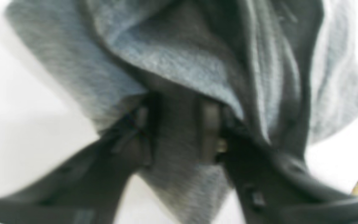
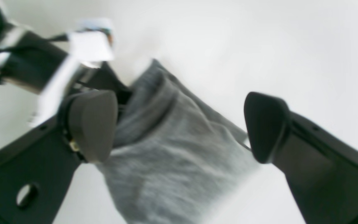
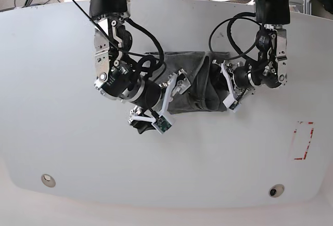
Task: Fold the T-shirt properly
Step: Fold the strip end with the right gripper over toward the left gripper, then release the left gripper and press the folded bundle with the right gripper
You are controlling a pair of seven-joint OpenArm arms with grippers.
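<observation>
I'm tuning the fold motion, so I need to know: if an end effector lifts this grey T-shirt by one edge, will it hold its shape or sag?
It will likely sag: the T-shirt already lies bunched in soft folds on the table. It probably drapes instead of staying flat, since the cloth curls loosely around the left end effector. It looks thin and light, so a push would probably wrinkle it.

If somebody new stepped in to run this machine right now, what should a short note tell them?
Right gripper: jaws wide open, holding nothing, shirt lying between them.
Left gripper: jaws partly apart with a fold of the T-shirt between them; view too blurred to say if it grips.
T-shirt: bunched into a compact bundle at the middle of the white table, between both arms.
Done: gathered into a rough fold.
Left: flatten, square up, release.
</observation>
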